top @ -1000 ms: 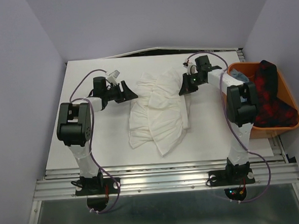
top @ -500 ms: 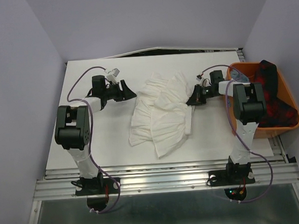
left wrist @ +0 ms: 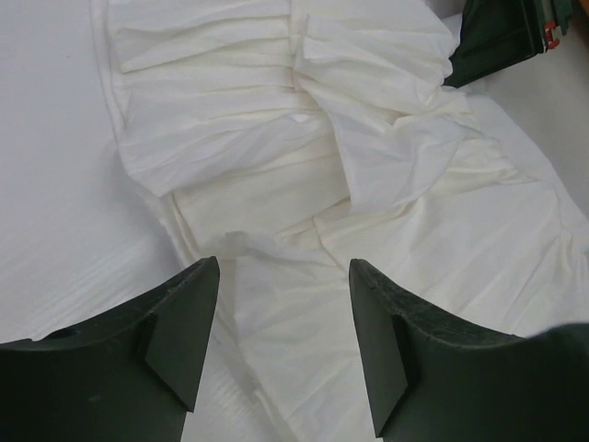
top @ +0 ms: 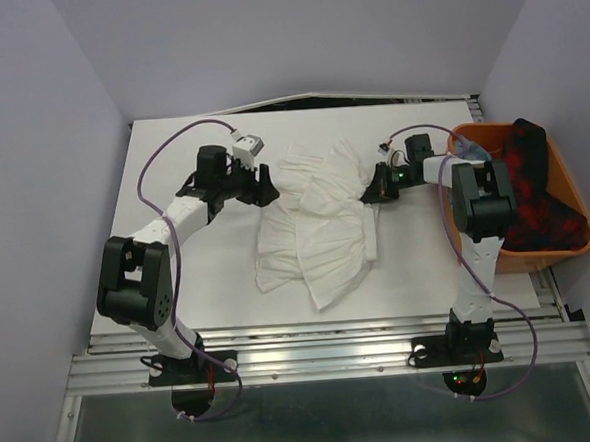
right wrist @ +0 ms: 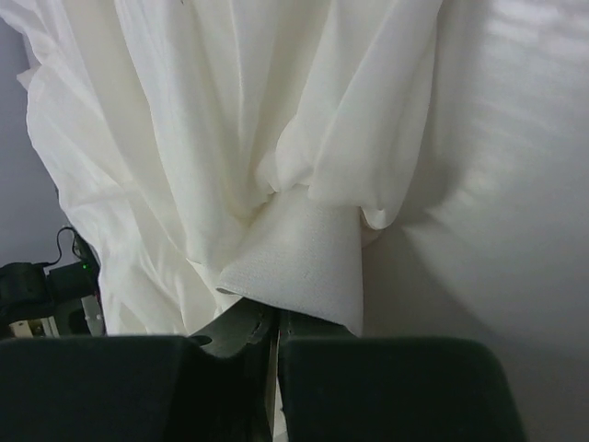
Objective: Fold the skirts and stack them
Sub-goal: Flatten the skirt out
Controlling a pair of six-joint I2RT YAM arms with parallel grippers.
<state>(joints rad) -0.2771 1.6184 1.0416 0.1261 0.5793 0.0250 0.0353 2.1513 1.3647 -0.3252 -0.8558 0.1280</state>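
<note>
Nearing white skirt, left gripper spread, right gripper still pinching

White skirt, red-and-black plaid skirt, orange tub, white table.

Overhead, wrist close-ups sharing white skirt

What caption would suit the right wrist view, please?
Right pincer shut on a fold of the white skirt.
</note>
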